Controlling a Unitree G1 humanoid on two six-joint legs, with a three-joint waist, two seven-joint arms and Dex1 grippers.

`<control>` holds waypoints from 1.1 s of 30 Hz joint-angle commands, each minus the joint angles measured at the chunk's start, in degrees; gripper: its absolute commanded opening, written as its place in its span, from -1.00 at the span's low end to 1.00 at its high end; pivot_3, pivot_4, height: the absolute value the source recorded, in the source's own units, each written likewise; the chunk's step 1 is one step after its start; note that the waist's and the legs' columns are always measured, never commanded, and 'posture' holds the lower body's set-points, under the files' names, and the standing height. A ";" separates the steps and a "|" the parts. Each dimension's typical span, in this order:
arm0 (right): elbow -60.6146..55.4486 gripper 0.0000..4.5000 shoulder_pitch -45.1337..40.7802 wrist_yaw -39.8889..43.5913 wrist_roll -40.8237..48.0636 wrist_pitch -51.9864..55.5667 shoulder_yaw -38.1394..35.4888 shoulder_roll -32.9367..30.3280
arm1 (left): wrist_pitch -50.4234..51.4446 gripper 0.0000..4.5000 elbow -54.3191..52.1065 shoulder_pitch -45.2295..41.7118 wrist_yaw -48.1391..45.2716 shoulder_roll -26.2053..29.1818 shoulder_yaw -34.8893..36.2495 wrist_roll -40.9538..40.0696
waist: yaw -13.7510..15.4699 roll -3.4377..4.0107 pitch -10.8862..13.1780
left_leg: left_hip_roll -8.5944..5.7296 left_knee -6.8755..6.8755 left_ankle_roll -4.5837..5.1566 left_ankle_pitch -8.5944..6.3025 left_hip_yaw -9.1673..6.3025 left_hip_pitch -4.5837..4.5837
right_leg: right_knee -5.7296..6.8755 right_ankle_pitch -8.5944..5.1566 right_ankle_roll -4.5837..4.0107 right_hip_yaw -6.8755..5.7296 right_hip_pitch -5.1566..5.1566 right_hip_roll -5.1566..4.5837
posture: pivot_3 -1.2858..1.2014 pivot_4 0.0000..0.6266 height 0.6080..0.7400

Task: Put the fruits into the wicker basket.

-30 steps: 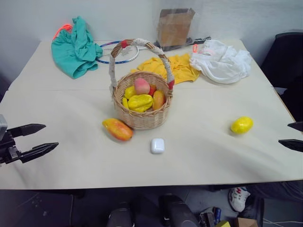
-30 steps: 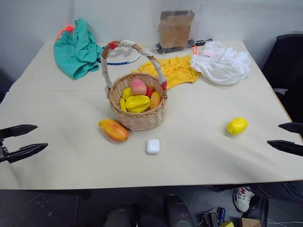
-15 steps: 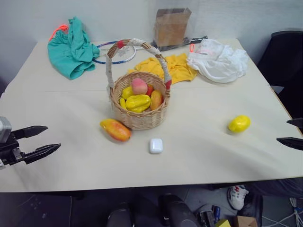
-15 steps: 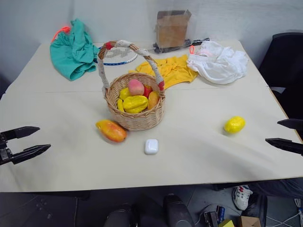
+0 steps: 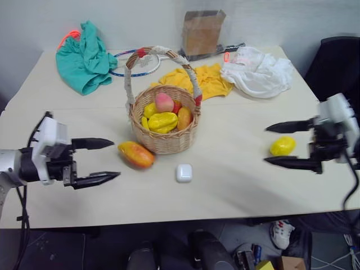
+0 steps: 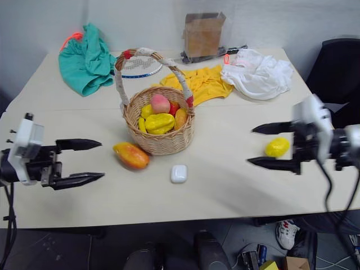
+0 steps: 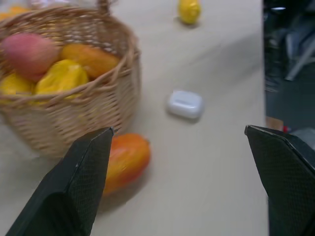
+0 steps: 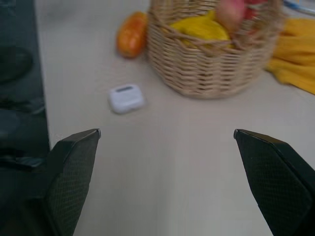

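Nearest the camera, the left gripper (image 5: 104,161) and the right gripper (image 5: 281,145) both hover over the beige table (image 5: 225,191) with fingers spread wide and empty. The landmark is the round tan wicker basket with its white-and-red wrapped handle (image 5: 165,126), already holding several yellow, orange and pink fruits. An elongated orange-red mango (image 5: 138,154) lies just beside the basket's front left wall; a small white rounded case (image 5: 184,172) sits a little in front of the basket; a bright yellow lemon-like fruit (image 5: 283,145) lies well to its right, beneath the right gripper. Judging from this, each gripper should centre on its fruit, close gently across the narrow width, and lift clear of the rim. Beyond the basket lie yellow cloth (image 5: 209,79) and a cardboard box (image 5: 202,32).
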 commanded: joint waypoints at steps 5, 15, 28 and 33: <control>1.65 0.99 -8.26 -5.30 -14.52 -9.39 24.02 18.21 | -0.46 1.00 -1.88 -8.83 -2.54 1.29 -8.81 0.38 | 0.03 -0.01 -0.01 | -0.03 0.10 0.00 0.01 0.02 -0.30 | 0.00 -0.03 0.06 0.01 -0.22 0.01 | 0.03 -0.52 1.00; 18.12 0.99 -11.79 -7.59 -28.78 -18.92 35.70 30.45 | 1.03 1.00 -2.86 -13.80 -3.54 1.66 -11.73 -0.28 | 0.02 -0.04 -0.01 | -0.01 1.02 0.12 -0.05 0.11 -1.16 | 0.66 -0.05 0.09 0.05 -0.96 0.01 | 0.03 -0.52 1.00; 11.63 0.27 -2.81 -16.88 -24.67 -14.29 26.43 35.44 | 0.25 1.00 -2.01 -14.91 -2.65 -0.54 -12.98 0.45 | 0.03 -0.08 -0.04 | 0.00 0.98 -0.06 0.09 0.12 -0.92 | 1.02 -0.09 0.01 0.11 -0.92 0.05 | 0.03 -0.52 1.00; -3.77 0.27 7.86 -19.43 -14.11 -3.66 11.52 29.09 | 0.57 1.00 -2.31 -16.41 -2.03 -2.45 -14.09 -0.30 | 0.52 -0.09 -0.03 | -0.06 0.97 -0.03 0.08 0.06 -0.98 | 0.97 -0.11 0.05 0.10 -0.90 0.00 | 0.03 -0.52 1.00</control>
